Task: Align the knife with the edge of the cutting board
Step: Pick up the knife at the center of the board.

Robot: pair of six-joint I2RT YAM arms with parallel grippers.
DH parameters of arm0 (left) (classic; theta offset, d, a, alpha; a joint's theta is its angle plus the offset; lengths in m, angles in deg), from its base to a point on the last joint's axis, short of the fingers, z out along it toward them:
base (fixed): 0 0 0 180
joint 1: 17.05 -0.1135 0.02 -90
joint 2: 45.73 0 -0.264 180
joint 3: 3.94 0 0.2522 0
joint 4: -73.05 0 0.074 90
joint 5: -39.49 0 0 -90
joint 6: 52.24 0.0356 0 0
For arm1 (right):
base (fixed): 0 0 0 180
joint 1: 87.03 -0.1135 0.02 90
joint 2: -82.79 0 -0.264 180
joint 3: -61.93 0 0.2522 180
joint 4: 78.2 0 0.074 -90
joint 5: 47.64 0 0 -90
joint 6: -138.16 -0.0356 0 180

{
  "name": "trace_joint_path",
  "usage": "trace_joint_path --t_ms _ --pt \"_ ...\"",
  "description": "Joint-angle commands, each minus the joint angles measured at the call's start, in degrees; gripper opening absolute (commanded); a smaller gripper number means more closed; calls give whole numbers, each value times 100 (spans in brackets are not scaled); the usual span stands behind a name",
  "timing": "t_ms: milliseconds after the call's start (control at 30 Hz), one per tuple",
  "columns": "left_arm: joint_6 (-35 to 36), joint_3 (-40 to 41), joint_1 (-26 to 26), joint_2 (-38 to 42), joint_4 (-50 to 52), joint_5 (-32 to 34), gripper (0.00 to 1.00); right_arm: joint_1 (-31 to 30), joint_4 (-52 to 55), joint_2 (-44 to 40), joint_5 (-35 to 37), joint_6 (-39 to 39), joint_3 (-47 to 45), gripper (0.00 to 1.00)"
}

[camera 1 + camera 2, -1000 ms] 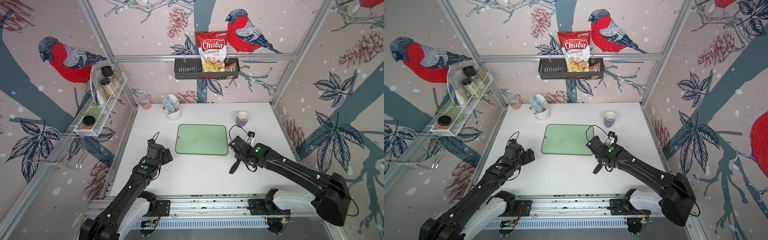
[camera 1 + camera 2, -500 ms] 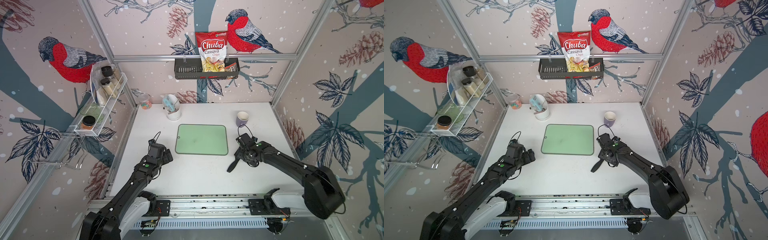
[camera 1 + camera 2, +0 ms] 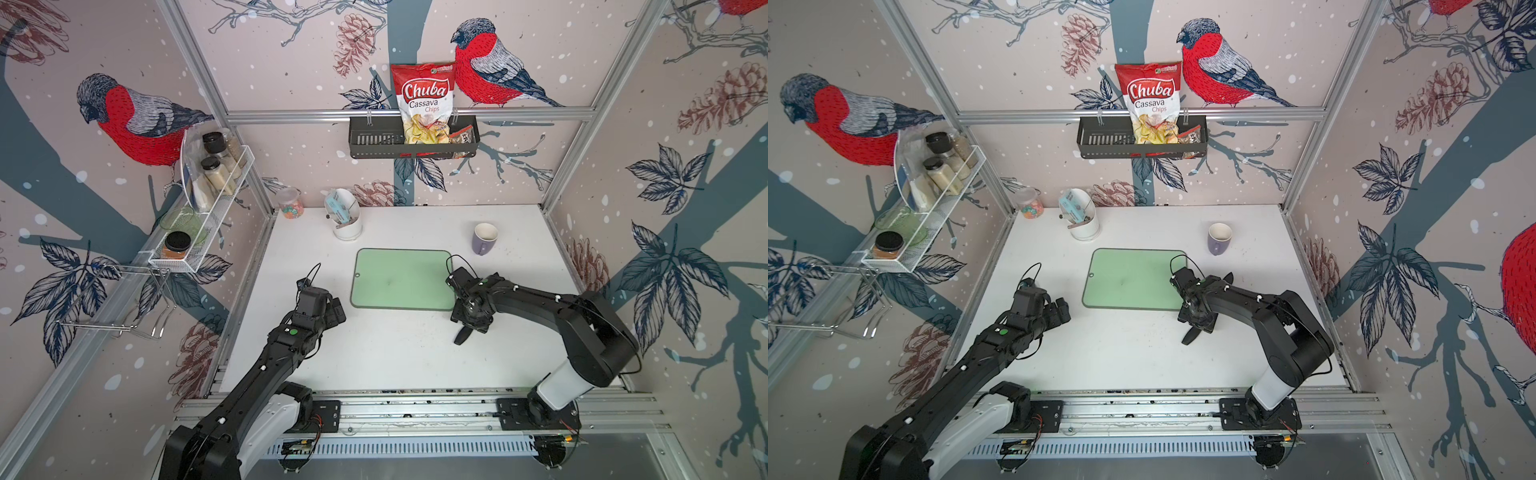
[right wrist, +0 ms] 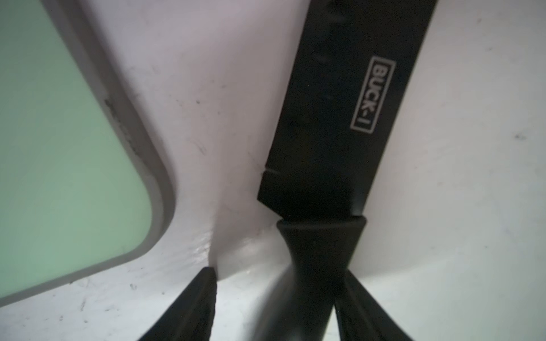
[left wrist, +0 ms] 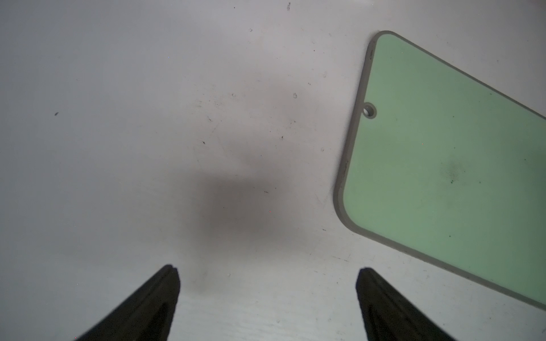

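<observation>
On the white tabletop (image 3: 395,361), the knife (image 4: 334,118) lies just beside the cutting board's (image 3: 399,278) holeless short side, slightly askew. Its handle sits unclamped between the parted jaws of the right gripper (image 4: 277,274); the left gripper (image 5: 267,268) hangs open, well apart

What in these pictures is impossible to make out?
- Knife: tip cut off by the right wrist view's edge; in both top views the right arm covers most of it.
- Knife handle: blurred in the right wrist view; contact with the right pincer unclear.
- Shelf jars: labels too small in top views.
</observation>
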Motion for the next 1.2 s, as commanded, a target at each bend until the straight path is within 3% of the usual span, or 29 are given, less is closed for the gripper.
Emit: trace_joint_path --t_ms 0,100,200,300,367,700,1167 --pt "-3 1 2 -2 -110 36 96 -52 232 163 -166 -239 24 61" --pt "-2 -3 3 -10 -110 43 96 -35 249 284 -129 -274 8 56" --pt "-3 5 2 -2 -128 44 96 30 182 341 -217 -253 -55 44" --pt "-3 5 7 -25 -135 34 96 175 65 319 -324 -207 -156 22" --pt "-3 5 1 -36 -143 27 96 269 4 251 -371 -204 -238 1" --pt "-4 5 6 -71 -185 24 96 395 112 -590 -2 -147 -389 0" --pt "-8 5 1 -86 -182 20 95 547 265 -1032 -49 -115 -448 0"
